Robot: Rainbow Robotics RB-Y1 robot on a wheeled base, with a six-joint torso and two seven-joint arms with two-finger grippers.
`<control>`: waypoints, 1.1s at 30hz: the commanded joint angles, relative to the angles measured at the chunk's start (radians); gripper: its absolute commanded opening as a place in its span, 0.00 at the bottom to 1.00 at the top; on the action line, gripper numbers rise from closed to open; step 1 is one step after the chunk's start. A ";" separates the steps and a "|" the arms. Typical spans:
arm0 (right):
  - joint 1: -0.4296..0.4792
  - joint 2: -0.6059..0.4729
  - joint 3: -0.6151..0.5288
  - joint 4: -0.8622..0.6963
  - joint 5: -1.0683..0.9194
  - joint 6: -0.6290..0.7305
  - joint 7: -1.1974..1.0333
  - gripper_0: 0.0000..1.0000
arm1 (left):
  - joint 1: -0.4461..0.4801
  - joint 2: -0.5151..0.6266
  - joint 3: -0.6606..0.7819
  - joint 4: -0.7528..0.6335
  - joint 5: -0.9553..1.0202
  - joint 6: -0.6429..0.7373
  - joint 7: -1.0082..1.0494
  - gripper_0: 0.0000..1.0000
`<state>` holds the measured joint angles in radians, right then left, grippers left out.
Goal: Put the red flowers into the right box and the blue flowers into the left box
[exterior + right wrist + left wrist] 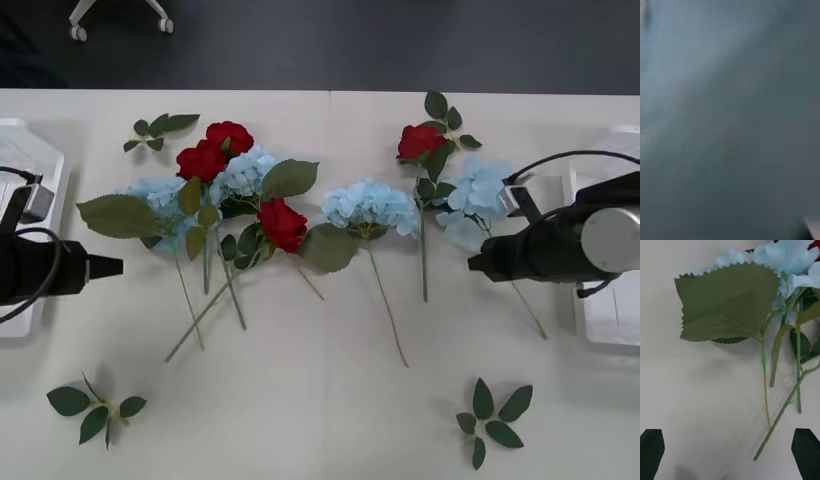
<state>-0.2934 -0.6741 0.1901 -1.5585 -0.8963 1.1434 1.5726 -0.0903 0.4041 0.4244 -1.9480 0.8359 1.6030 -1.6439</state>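
Nothing sorted yet, by the look of it. Table (330, 400) holds every flower I can see: blue flowers (368, 208) and red flowers (283, 224) mixed mid-table. Left box (25, 150) and right box (610, 320) look empty. Left gripper (730, 450) spread wide near blue stems; right gripper (478, 264) beside the rightmost blue, fingers can't tell.

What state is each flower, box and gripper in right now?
Red flowers: four, all lying on the table, none boxed.
Blue flowers: four clusters, lying on the table among the roses, none boxed.
Left box: at the table's left edge, no flowers visible in it.
Right box: at the right edge, no flowers visible in it.
Left gripper: open, holding nothing, near a blue flower's stem.
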 commanded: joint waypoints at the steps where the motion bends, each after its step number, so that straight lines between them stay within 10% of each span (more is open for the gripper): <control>1: -0.021 0.047 -0.012 0.040 0.079 -0.013 -0.033 0.59 | 0.014 -0.034 -0.061 -0.051 -0.063 -0.044 0.078 1.00; 33: 0.050 0.068 -0.164 -0.086 0.152 0.036 -0.086 0.59 | -0.017 -0.235 -0.271 0.064 -0.466 -0.308 0.223 1.00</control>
<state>-0.2317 -0.5958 0.0121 -1.6196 -0.7473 1.1812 1.5067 -0.0905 0.1633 0.1440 -1.8863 0.3791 1.3150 -1.4513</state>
